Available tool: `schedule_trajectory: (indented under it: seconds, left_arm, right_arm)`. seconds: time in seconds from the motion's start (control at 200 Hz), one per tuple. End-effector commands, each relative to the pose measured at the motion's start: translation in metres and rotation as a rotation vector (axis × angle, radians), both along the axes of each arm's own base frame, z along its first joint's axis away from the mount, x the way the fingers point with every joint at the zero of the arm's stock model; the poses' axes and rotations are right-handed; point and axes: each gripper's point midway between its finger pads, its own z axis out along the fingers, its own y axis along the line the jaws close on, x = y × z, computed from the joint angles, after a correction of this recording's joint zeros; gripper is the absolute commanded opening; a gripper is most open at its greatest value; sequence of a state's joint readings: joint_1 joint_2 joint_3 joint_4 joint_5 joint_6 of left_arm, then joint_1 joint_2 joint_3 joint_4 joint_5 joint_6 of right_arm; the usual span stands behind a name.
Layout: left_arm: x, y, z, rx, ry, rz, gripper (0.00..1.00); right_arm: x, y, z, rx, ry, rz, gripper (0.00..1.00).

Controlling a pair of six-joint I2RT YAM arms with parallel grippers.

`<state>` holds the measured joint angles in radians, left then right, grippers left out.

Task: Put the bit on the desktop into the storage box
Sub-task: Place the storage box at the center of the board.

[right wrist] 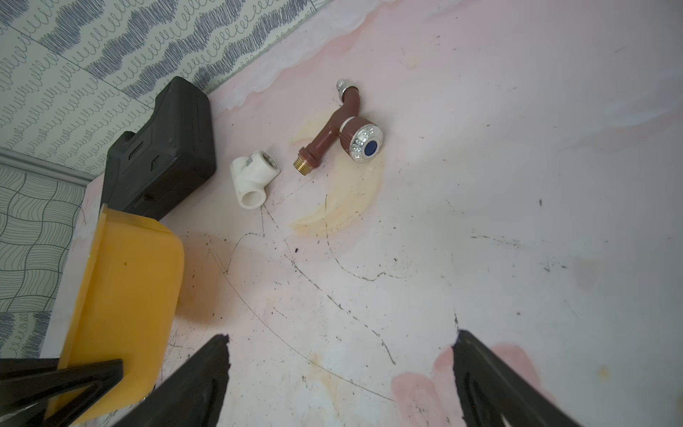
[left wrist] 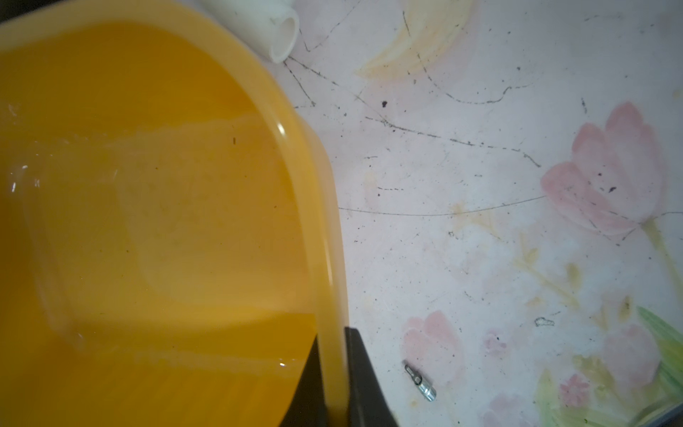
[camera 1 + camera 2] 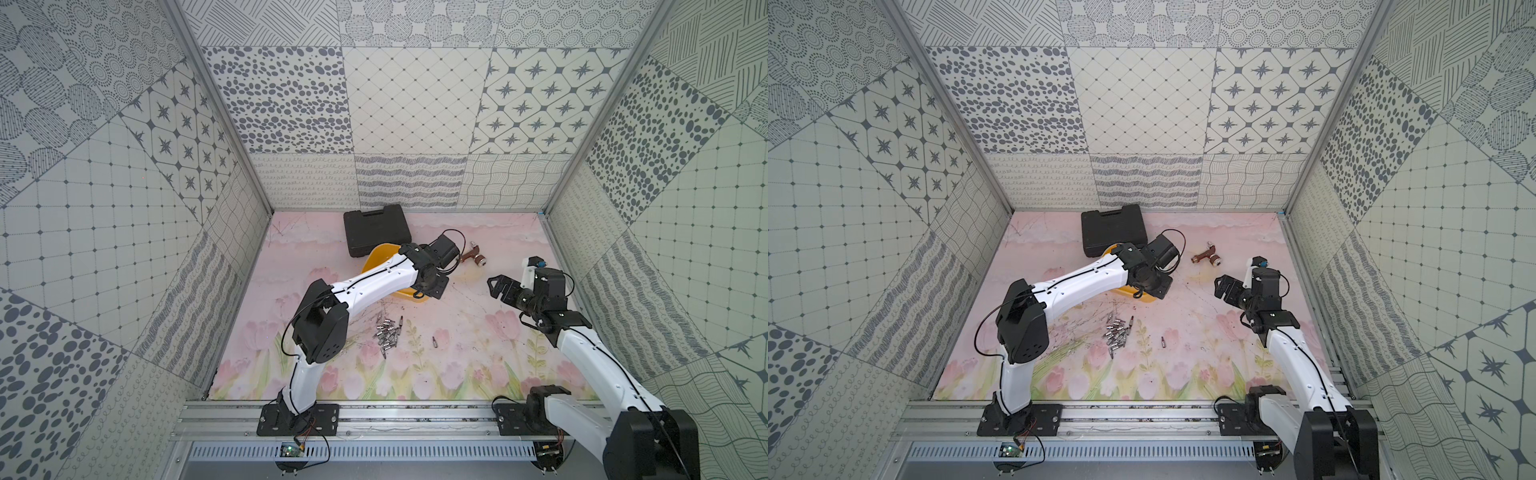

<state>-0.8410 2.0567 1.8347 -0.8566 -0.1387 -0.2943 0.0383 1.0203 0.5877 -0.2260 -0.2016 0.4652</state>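
The black tool case (image 3: pixel 374 228) lies closed on the tabletop (image 3: pixel 457 374), beyond the left jaws and near the back wall.

The storage box (image 2: pixel 148 185) is yellow, and its visible interior is bare plastic. The left jaws are clamped on its rim, one finger (image 2: pixel 364 373) outside the wall and one inside. In the right wrist view the box appears tipped, with one side raised off the tabletop. In both top views the left arm (image 3: pixel 374 278) crosses over the box and hides most of it.

The bits (image 3: pixel 386 330) lie in a loose cluster on the tabletop, near the left jaws on the robot's side. A single bit (image 3: pixel 435 343) lies apart from the cluster, toward the right jaws. The left wrist view shows one bit (image 2: pixel 421 380) on the tabletop outside the box, near the outer finger. Whether it is the single one cannot be told.

The white pipe fitting (image 1: pixel 253 177) lies near the box rim. The brown tap (image 1: pixel 343 129) lies just beside it. Both are ahead of the right jaws.

The right jaws stand wide apart over bare tabletop, with nothing between the fingers (image 1: pixel 207 369).
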Motion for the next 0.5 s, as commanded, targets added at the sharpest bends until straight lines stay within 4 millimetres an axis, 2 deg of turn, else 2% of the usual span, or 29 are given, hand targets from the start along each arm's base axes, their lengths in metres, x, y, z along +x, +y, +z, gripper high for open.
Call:
schedule_trajectory:
  seconds: [0.0,0.25,0.445,0.49]
  left_arm:
    - [-0.003,-0.02,-0.009,-0.015,0.029,-0.032,0.0]
    - [0.01,-0.028,-0.035,0.04,0.027,-0.033,0.0]
    - [0.016,-0.031,-0.048,0.06,0.031,-0.036,0.0]
    - [0.016,-0.033,-0.049,0.059,0.031,-0.038,0.04]
  right_arm:
    - [0.01,0.0,0.022,0.015,-0.059,-0.008,0.97]
    - [0.011,0.0,0.022,0.012,-0.056,-0.009,0.96]
    - [0.009,-0.001,0.022,0.005,-0.054,-0.011,0.97]
    - [0.009,-0.001,0.021,0.004,-0.053,-0.013,0.97]
